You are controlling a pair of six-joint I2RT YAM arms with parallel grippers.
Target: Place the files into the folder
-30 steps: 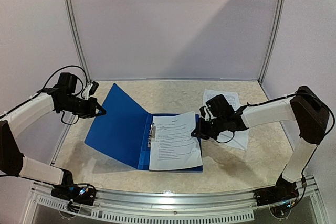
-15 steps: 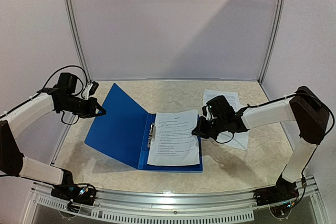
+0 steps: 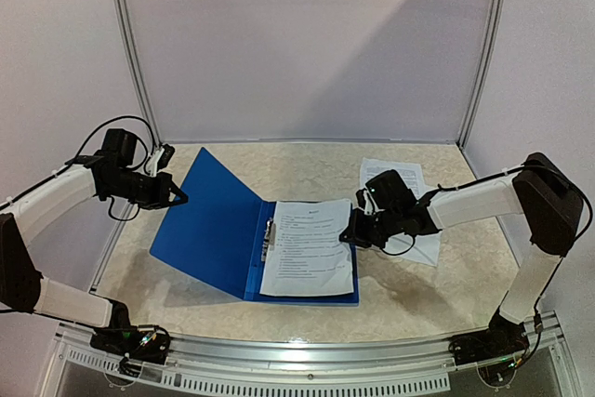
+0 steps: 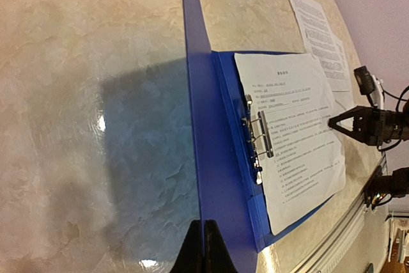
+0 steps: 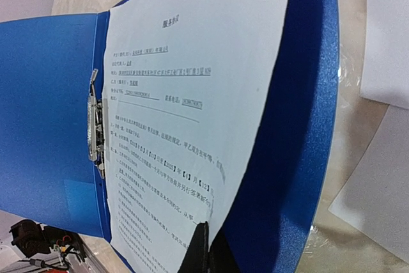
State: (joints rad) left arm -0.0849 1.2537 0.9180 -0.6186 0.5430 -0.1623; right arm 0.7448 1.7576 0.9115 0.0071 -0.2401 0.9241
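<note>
**Open folder held at both sides, one sheet inside**

From above, the blue folder (image 3: pixel 218 230) is seen lying open near the middle of the marbled surface (image 3: pixel 307 160). Its left cover is tilted up off the surface, and the outer edge of that cover is clamped in the closed left pincer (image 3: pixel 178 198). A printed sheet (image 3: pixel 309 250) is spread over the flat right half, beside the metal clip (image 3: pixel 269 239) at the spine. The sheet's right edge is pinched by the right pincer (image 3: pixel 346 235), whose jaws are closed. More loose sheets (image 3: pixel 414 174) are seen on the surface to the right of the folder, partly hidden by the right arm.

Through the left wrist camera, the raised cover of the folder (image 4: pixel 220 158) is shown edge-on, running up from the left pincer (image 4: pixel 203 247), which is closed tight on it. The clip (image 4: pixel 255 135) and the sheet (image 4: pixel 300 139) are seen beyond, with the right pincer (image 4: pixel 332 123) at the sheet's far edge and the loose sheets (image 4: pixel 319 30) further off.

Through the right wrist camera, the sheet (image 5: pixel 185 94) is seen gripped at its near edge by the closed right pincer (image 5: pixel 203 247). The near edge is raised slightly above the blue inside of the folder (image 5: pixel 45 113). The clip (image 5: pixel 94 126) is shown at the sheet's far edge. The loose sheets (image 5: pixel 390 30) are seen off to the right.
</note>
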